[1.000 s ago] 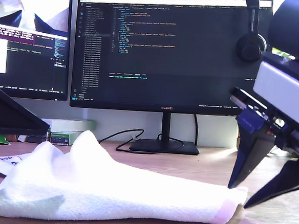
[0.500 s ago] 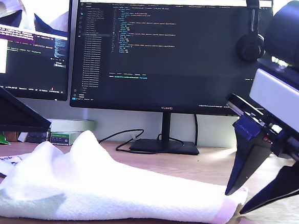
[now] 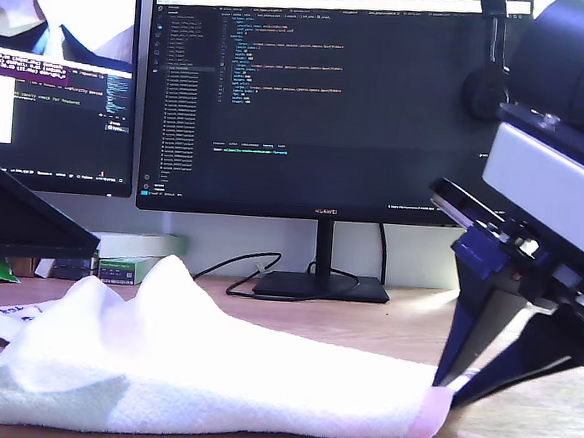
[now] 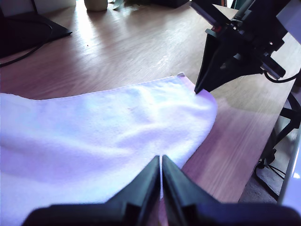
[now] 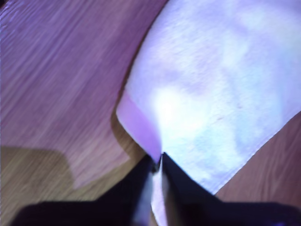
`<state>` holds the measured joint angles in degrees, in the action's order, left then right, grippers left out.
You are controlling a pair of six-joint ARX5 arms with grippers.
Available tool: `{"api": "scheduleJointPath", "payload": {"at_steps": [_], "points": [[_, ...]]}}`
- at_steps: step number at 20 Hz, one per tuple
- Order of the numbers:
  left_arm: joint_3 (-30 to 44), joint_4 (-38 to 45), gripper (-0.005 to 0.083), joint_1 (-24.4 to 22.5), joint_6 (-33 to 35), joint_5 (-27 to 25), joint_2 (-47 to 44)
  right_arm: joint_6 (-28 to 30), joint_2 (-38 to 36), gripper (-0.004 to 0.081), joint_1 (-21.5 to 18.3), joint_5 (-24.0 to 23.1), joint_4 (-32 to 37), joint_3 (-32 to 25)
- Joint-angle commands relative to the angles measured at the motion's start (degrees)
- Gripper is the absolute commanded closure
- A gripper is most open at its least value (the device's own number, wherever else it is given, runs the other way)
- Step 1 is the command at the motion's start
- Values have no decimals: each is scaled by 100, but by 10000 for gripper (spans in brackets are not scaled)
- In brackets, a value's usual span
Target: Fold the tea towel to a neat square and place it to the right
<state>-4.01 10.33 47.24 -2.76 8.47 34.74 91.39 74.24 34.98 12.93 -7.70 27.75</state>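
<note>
Now tea towel (image 3: pixel 201 373) lies bunched on tabletop (image 3: pixel 384 331) before the monitor (image 3: pixel 325 101). My second gripper (image 5: pixel 160 157) pinches its pink-striped corner; my first gripper (image 4: pixel 161 162) pinches its edge, fingers pressed together.

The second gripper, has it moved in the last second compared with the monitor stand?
Yes. In the exterior view my second gripper has shifted toward that view's left, closer to the monitor stand, and its jaws have shut on the tea towel at its pink corner.
</note>
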Motion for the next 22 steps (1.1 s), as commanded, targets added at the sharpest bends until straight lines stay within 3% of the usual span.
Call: {"api": "scheduleJointPath", "payload": {"at_steps": [1,5,10,16,19,22], "points": [[-20,48,792,2,22,7,15,4,50,783,50,15,72,-20],[-20,173,766,4,22,195,15,-212,50,783,319,-33,68,92],[-85,306,727,136,20,450,15,-769,50,783,813,-431,63,562],[-87,304,726,501,-278,431,15,-1672,94,783,1480,-459,57,1292],[-87,304,727,667,-621,262,15,-1832,258,783,1801,-487,72,1554],[-87,306,727,811,-678,234,15,-2146,737,783,2028,-872,70,1989]]}}
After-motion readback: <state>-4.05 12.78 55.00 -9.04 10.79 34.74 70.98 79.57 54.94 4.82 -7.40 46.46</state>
